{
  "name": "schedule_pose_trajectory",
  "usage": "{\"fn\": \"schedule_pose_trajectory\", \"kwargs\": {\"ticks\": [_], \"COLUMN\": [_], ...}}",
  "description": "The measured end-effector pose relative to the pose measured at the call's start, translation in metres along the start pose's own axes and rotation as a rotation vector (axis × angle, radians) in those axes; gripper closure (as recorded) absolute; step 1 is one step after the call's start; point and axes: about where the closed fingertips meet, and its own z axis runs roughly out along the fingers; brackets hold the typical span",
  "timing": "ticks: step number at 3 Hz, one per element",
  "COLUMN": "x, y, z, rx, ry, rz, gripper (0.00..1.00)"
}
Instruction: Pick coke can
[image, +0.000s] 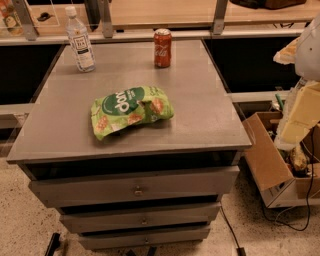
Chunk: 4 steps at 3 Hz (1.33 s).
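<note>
The coke can (162, 48) is red with white script and a silver top. It stands upright near the back edge of the grey cabinet top (200, 115), right of centre. My gripper (298, 116) is a blurred cream shape at the far right, off the cabinet's right side. It is well away from the can and lower in the frame. It holds nothing that I can see.
A clear plastic bottle with a white cap (79, 41) stands at the back left. A green snack bag (130, 110) lies mid-top. Drawers (135, 189) front the cabinet. An open cardboard box (272, 160) and cables sit on the floor at right. A railing (150, 34) runs behind.
</note>
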Motion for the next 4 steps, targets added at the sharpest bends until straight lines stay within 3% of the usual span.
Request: {"fn": "schedule_pose_trajectory", "kwargs": {"ticks": [1,4], "x": [0.000,-0.028], "y": [0.000,-0.029], "z": [0.000,0.000], "rx": [0.000,0.014], "ry": [0.000,-0.131], "rz": [0.000,0.151], "gripper": [0.00,0.00]}}
